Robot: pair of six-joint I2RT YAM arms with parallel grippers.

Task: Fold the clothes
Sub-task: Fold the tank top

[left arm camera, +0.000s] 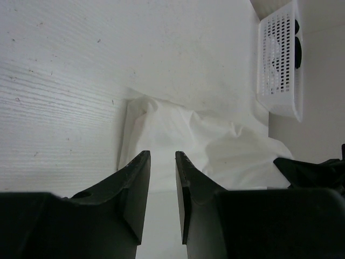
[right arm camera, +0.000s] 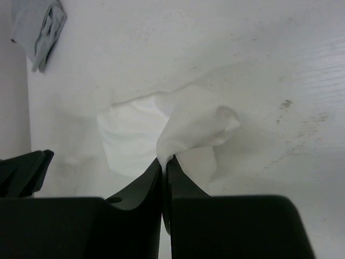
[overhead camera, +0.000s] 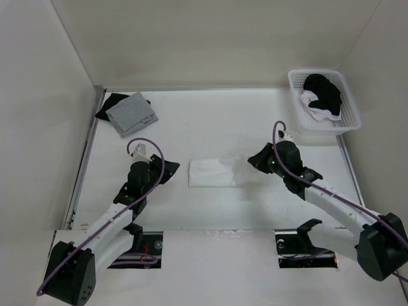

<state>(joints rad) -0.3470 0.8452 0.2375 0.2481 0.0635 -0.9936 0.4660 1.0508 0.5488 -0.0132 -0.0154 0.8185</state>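
Two hands and one white garment [overhead camera: 213, 172] between them: the coming move turns on that. The garment lies on the counter [overhead camera: 255, 121] as a flattish oblong. Its long axis runs from my left hand [overhead camera: 172, 167] across to my right hand [overhead camera: 254, 160], so each hand faces one short end. My right hand is clenched on the end nearest it. In its wrist view the jaws press together with a pinch of thin fabric caught at the tips. The cloth rises from them in a small peak, lifted off the counter, while the rest spreads flat ahead of the fingers. My left hand is released and grasps nothing. Its jaws stand a little apart, pointing along the garment's length. The near end of the cloth lies a little beyond the fingertips, and they do not touch it. So the right hand has the garment, and the free body of it lies straight out in front of that hand, towards my left. I judge that the fold depends on carrying the pinched end forward along the long axis, over the flat part and towards the end by my left hand. A drift to either side would lay the edges askew. The left hand is near enough to pin its end if the thin cloth begins to slide.
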